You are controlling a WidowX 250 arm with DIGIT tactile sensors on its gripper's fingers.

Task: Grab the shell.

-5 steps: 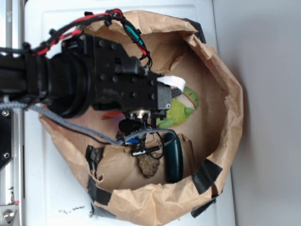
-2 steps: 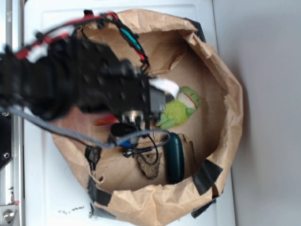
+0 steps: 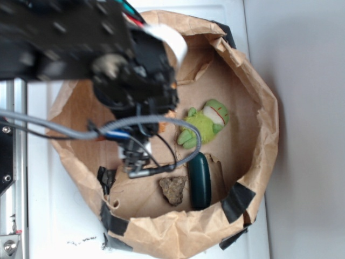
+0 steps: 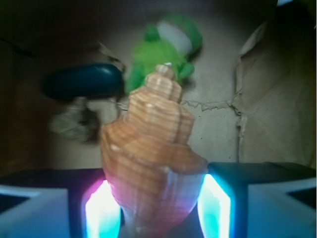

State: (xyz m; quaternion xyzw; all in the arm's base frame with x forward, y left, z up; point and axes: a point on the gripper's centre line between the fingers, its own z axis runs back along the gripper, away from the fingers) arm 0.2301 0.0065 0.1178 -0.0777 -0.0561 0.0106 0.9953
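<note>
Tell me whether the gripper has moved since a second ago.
Yes. In the exterior view the gripper, shut on the shell, has moved away from the plush frog, toward the image's top left.

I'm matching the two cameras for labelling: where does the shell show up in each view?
Exterior: the shell is not visible; the arm and end effector cover where it would be.
Wrist: the shell fills the lower centre, clamped by the end effector, spire pointing up.
Shared landmark: the green plush frog, with the dark blue case beside it.
</note>
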